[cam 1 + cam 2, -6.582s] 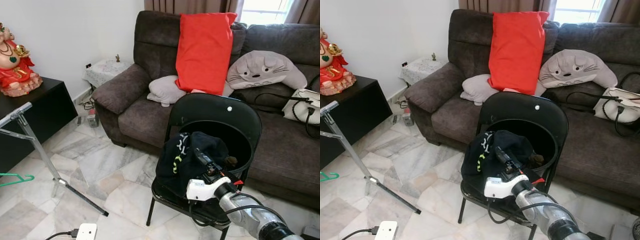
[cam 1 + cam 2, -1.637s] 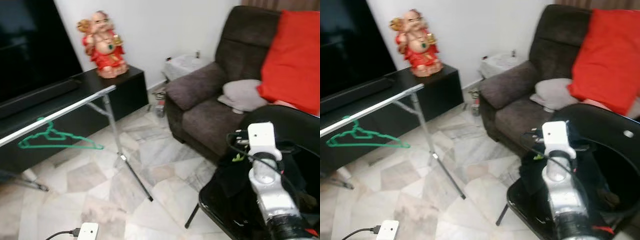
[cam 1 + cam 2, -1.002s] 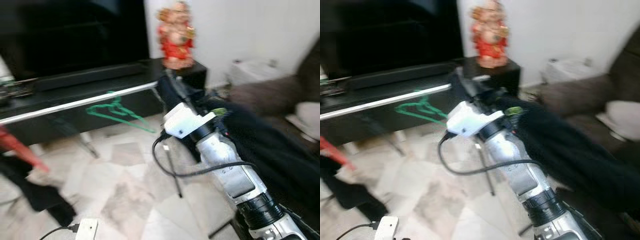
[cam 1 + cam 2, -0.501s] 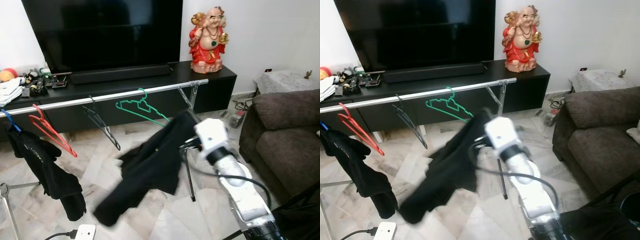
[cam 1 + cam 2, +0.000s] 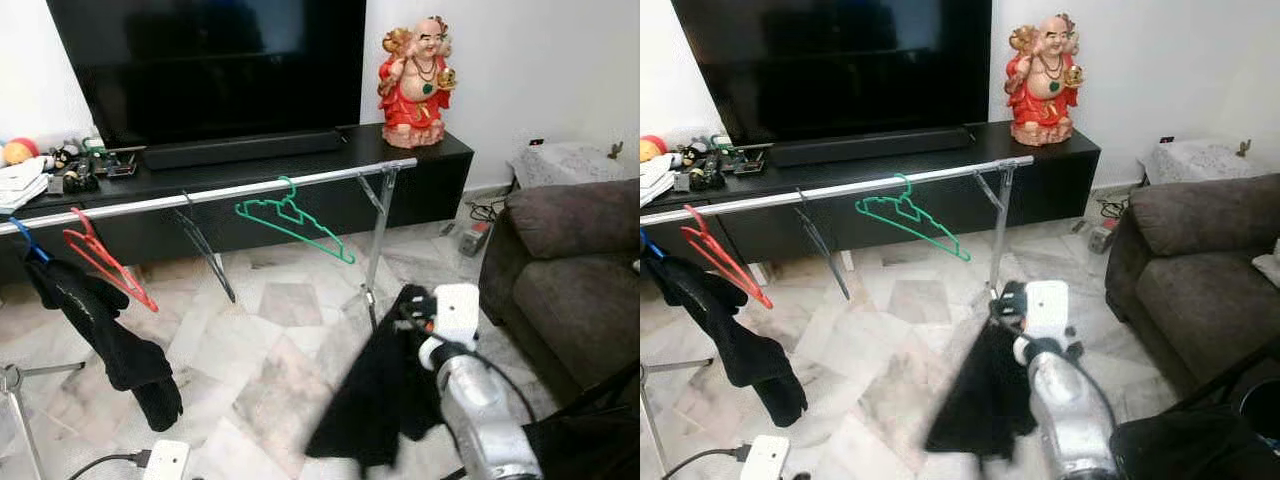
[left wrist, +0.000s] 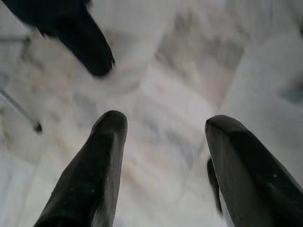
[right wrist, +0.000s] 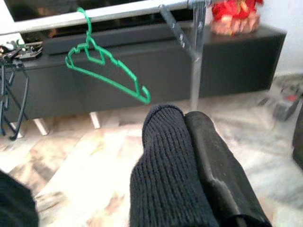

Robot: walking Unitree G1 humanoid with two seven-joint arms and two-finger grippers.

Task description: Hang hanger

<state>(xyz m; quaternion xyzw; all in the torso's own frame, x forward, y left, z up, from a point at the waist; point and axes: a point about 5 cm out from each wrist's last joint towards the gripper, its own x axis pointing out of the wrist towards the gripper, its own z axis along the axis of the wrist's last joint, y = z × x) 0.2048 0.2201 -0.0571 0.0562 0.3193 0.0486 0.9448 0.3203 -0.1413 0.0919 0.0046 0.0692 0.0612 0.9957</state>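
Below rail height, our right gripper (image 5: 415, 305) pinches the black garment (image 5: 385, 395) over the floor, our left gripper (image 6: 161, 165) spread, the green hanger (image 5: 290, 218) on the rail (image 5: 200, 194).

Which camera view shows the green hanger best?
The right wrist view: the green hanger is large and sharp there, hooked on the silver rail above the right gripper. Both eye views show it smaller, at a distance, to the right of the other hangers.
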